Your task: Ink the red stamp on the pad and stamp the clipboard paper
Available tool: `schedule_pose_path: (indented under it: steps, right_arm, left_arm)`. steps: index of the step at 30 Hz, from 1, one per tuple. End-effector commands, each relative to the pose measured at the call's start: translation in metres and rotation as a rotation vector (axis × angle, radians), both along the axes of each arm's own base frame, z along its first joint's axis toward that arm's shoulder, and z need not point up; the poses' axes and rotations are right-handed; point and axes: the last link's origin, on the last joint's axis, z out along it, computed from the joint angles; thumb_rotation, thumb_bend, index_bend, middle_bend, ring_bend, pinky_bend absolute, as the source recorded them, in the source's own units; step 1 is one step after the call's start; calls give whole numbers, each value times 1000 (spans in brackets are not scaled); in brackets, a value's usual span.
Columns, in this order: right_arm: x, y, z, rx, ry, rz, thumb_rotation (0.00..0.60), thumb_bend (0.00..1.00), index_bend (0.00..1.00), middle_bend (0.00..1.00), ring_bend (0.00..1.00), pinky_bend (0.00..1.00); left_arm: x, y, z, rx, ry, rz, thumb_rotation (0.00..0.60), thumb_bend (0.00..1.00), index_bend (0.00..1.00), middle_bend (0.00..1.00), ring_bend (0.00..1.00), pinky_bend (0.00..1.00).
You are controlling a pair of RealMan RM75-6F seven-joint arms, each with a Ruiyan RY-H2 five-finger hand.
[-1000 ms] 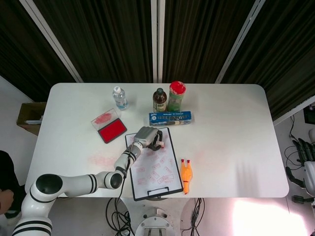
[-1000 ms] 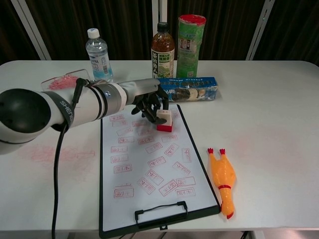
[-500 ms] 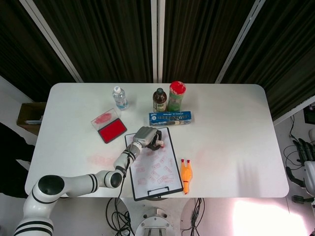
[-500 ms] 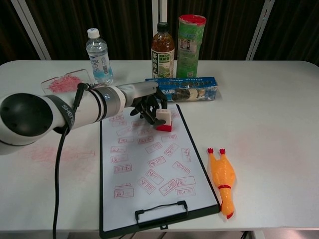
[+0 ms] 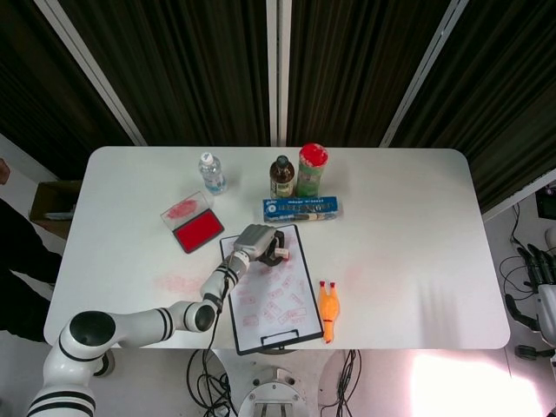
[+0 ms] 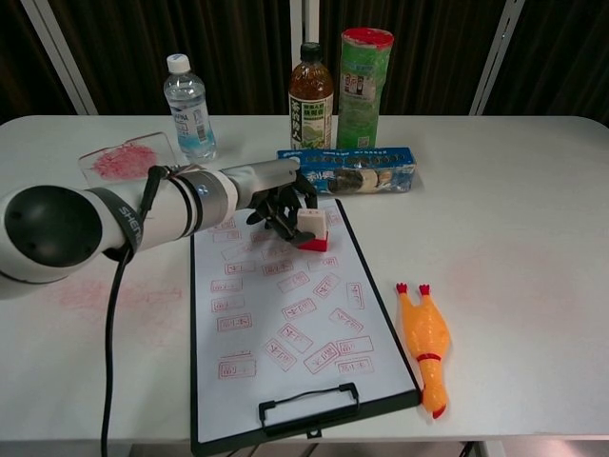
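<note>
Only the head view shows the ink pad [image 5: 198, 229] far-left, while my left robot hand [image 6: 282, 198] reaches across, fingers curled holding the red stamp [image 6: 311, 229] on the clipboard paper [image 6: 285, 314].

No label readable, bottles, canister, biscuit pack and stamp marks blurred

You've lowered the red stamp [image 6: 311, 228] a touch onto the clipboard paper [image 6: 285, 305], your left hand [image 6: 282, 202] moving down with it. At the head view's left edge, a dark-clothed figure [image 5: 19, 261] has moved in.
</note>
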Motion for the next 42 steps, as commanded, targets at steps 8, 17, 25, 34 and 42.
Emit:
schedule_pose_path:
  steps: [8,17,25,34,42]
  right_arm:
    - [1,0,-1,3,-2,5,600,313,0,0,0,0]
    - [1,0,1,-5,-8,7,600,313,0,0,0,0]
    - [3,2,0,-1,-14,19,600,313,0,0,0,0]
    - [8,3,0,0,-11,37,600,313,0,0,0,0]
    - [12,3,-6,15,0,46,600,313,0,0,0,0]
  left_arm:
    - [-2,1,0,-4,8,4,600,535,742,721,739,822]
    - [6,3,13,-15,-55,36,600,537,742,721,740,823]
    - [16,0,41,-1,-129,52,600,540,742,722,741,822]
    - [-22,-17,98,66,-148,95,600,540,740,722,742,820]
    - [-102,-56,134,110,-109,189,600,540,736,722,745,818]
